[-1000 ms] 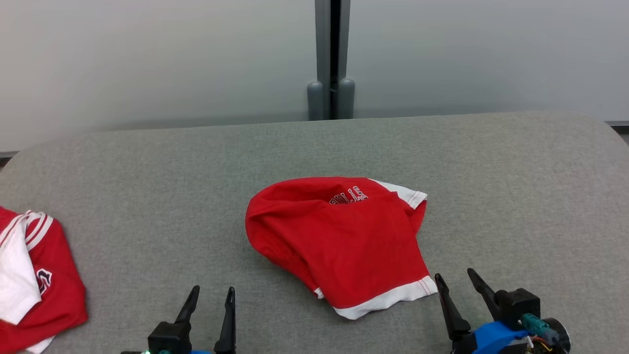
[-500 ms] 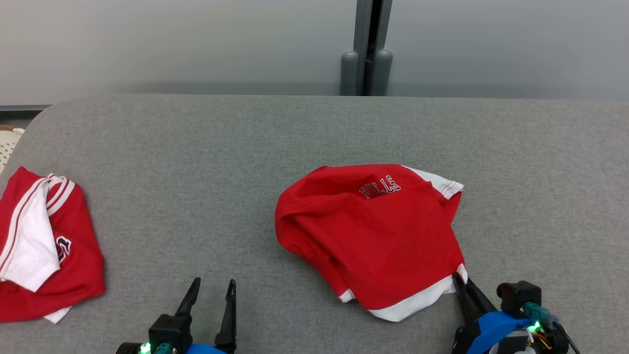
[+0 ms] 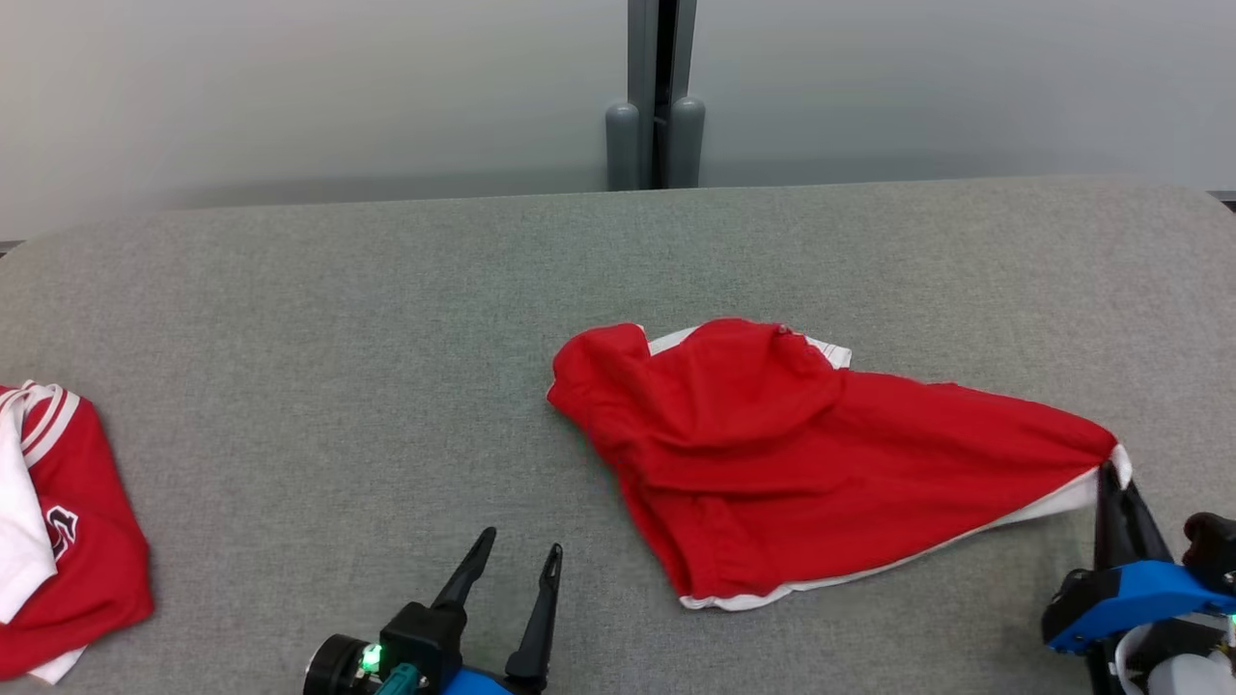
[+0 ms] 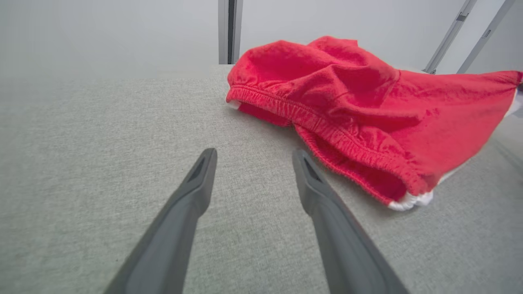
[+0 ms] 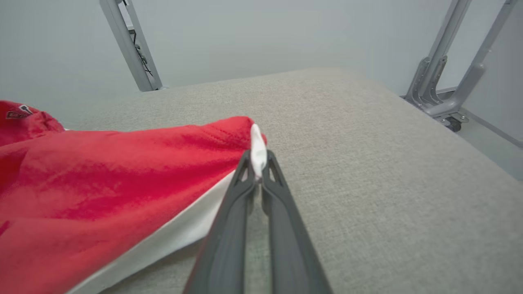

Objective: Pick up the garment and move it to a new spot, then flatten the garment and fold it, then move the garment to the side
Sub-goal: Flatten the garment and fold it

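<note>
A red garment point(image 3: 772, 454) with white trim lies on the grey padded table point(image 3: 338, 319), stretched out toward the right. My right gripper point(image 3: 1110, 475) is shut on its white-trimmed corner at the far right, seen pinched between the fingertips in the right wrist view point(image 5: 257, 157). An elastic waistband point(image 4: 327, 134) shows on the garment's near edge in the left wrist view. My left gripper point(image 3: 521, 552) stands open near the front edge, left of the garment and apart from it, with nothing between its fingers point(image 4: 253, 155).
A second red and white garment point(image 3: 58, 521) lies folded at the table's left edge. A grey post point(image 3: 657, 97) stands behind the table's far edge. Metal frame legs point(image 5: 449, 73) stand off the table's right end.
My right gripper has shut on the garment's white-trimmed corner and pulled it right, stretching the cloth out. The left gripper has moved right, toward the garment. The camera has also shifted.
</note>
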